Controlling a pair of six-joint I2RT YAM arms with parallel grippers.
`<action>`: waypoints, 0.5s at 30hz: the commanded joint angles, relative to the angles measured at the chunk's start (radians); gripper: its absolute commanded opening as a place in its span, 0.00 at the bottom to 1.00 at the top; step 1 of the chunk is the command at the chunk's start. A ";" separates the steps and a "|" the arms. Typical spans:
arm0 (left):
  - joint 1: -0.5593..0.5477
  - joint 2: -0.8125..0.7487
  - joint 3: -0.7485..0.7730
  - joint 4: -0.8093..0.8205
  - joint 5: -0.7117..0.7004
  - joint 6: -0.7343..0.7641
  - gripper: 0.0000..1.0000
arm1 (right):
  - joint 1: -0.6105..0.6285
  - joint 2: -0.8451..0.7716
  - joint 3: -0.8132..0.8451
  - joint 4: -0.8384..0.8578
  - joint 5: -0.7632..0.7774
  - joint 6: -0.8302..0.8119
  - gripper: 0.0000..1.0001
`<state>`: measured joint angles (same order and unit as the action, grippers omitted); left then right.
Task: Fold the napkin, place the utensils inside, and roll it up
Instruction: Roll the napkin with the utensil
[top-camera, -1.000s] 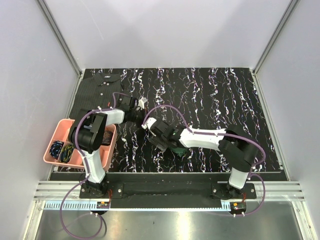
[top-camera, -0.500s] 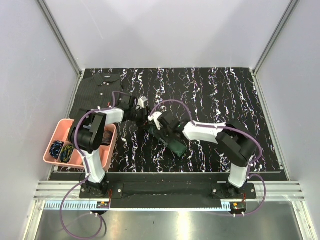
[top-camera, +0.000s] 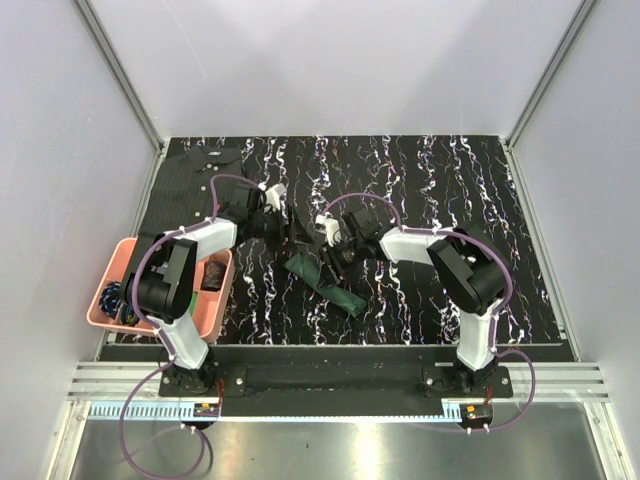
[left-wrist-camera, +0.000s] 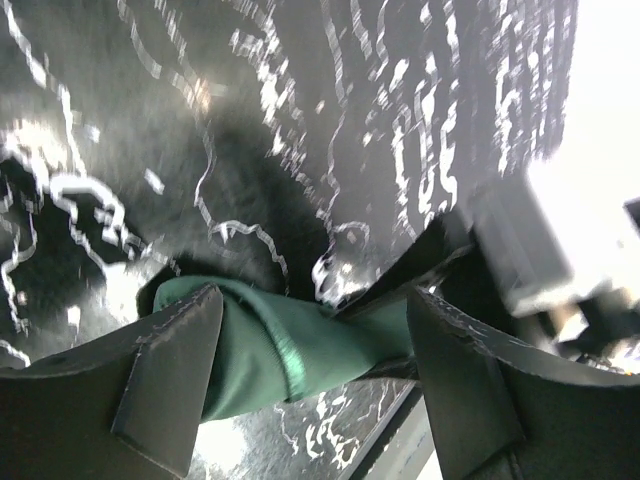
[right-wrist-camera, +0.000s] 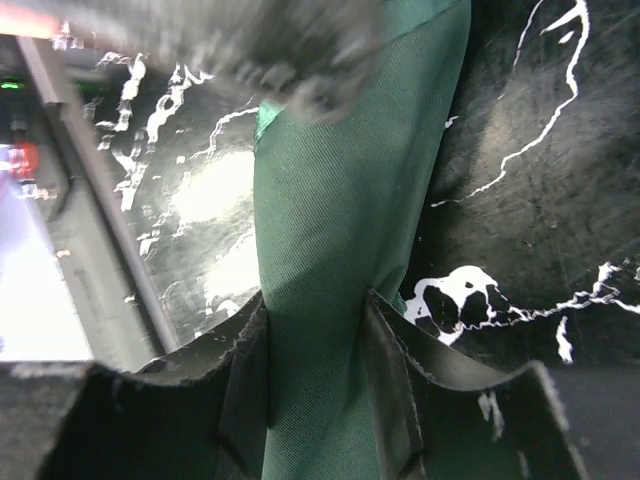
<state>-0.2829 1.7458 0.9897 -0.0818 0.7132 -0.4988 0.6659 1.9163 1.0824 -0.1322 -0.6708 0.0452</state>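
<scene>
The napkin (top-camera: 328, 287) is a slim dark green roll lying aslant on the black marbled table, just in front of both grippers. My right gripper (right-wrist-camera: 315, 375) is shut on the napkin (right-wrist-camera: 340, 200), its two fingers pinching the roll across its width. In the top view the right gripper (top-camera: 330, 254) sits at the roll's middle. My left gripper (top-camera: 293, 236) faces it from the left. Its jaws stand wide open around the napkin's end (left-wrist-camera: 265, 345) without pressing it, as the left gripper (left-wrist-camera: 312, 340) shows in its own wrist view. The utensils are hidden.
A pink tray (top-camera: 120, 262) with small dark items stands at the table's left edge. A dark pinstriped shirt (top-camera: 205, 165) lies at the back left corner. Grey walls close in the table on three sides.
The left gripper has opened and let go of the roll. The right gripper has swung towards the back, closed on the roll's middle, and the roll has shifted with it.
</scene>
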 joint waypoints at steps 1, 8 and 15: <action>0.001 -0.017 -0.043 0.033 -0.003 0.023 0.75 | -0.049 0.082 0.016 -0.055 -0.164 0.021 0.45; -0.001 -0.022 -0.080 0.040 0.005 0.020 0.68 | -0.086 0.110 0.034 -0.055 -0.181 0.015 0.44; -0.032 0.014 -0.092 0.057 0.042 0.017 0.46 | -0.106 0.147 0.056 -0.057 -0.207 0.024 0.47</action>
<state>-0.2928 1.7477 0.9043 -0.0734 0.7185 -0.4938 0.5743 2.0212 1.1252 -0.1413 -0.9211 0.0799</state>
